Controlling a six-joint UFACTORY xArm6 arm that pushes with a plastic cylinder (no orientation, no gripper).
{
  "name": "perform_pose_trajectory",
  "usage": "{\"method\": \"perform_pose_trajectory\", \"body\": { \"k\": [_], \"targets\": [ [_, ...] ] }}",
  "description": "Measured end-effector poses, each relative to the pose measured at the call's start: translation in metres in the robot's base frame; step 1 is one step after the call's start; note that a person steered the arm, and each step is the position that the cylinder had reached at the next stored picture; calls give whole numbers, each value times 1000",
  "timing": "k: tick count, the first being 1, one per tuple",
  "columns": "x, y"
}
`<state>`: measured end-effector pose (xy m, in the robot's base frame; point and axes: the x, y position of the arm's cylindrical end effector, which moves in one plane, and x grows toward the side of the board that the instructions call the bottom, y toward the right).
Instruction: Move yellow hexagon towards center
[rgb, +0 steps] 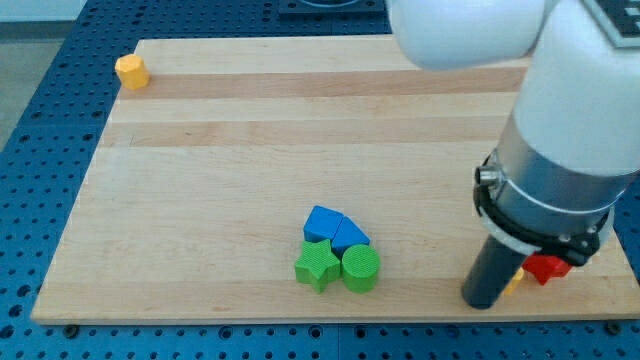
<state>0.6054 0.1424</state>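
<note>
The yellow hexagon (131, 71) sits at the top left corner of the wooden board (250, 150), right at its left edge. My tip (481, 301) rests on the board near the bottom right, far from the yellow hexagon. Just right of the tip lie a red block (546, 268) and a small yellow block (513, 284), both partly hidden by the arm.
A cluster sits at the bottom centre: a blue block (322, 223), a second blue block (350, 236), a green star (317, 266) and a green cylinder (361, 268). The white arm body (560, 120) fills the view's upper right. A blue perforated table surrounds the board.
</note>
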Motion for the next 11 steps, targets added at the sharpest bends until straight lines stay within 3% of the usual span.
{"method": "perform_pose_trajectory", "body": {
  "k": [2, 3, 5, 9, 10, 11],
  "targets": [
    [-9, 6],
    [-35, -24],
    [-174, -55],
    [-413, -372],
    [-413, -427],
    [-407, -447]
  ]
}}
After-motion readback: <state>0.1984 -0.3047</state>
